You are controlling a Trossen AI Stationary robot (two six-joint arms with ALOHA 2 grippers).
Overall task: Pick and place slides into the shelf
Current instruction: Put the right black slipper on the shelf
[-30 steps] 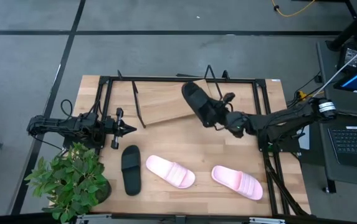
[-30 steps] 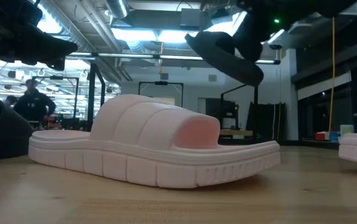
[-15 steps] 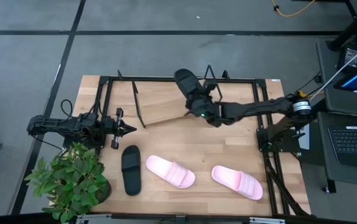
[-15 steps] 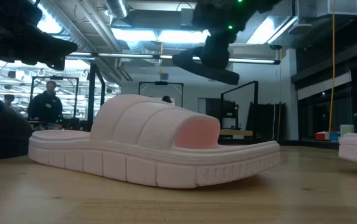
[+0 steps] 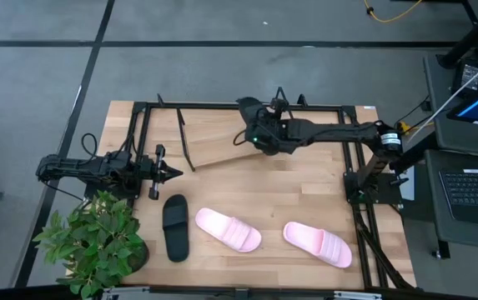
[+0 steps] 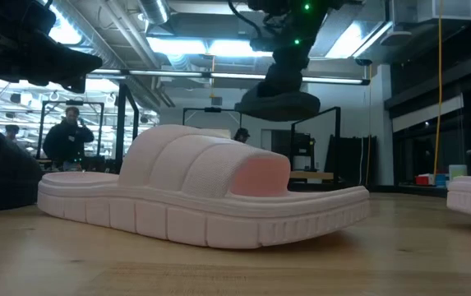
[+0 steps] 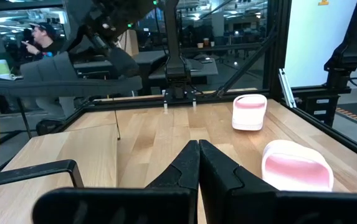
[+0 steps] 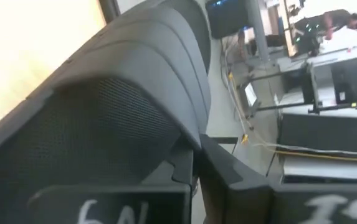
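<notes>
From above, the right gripper [image 5: 258,133] is clamping a black slide [image 5: 251,112] over the shelf [image 5: 218,137] near the table's [image 5: 305,196] far edge, while the left gripper [image 5: 172,173], fingers together, is waiting by the left edge. At table height, a pink slide [image 6: 202,193] is filling the foreground, the black one [image 6: 278,103] hanging above it

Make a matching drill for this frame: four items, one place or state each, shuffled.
Items:
1. right gripper
2. left gripper
3. black slide on table
4. plant

States:
A. lies beside a pink slide
B. shut on a black slide above the shelf
C. stands at the table's front left corner
D. shut, empty, at the left side

Pairs: 1-B, 2-D, 3-A, 4-C
</notes>
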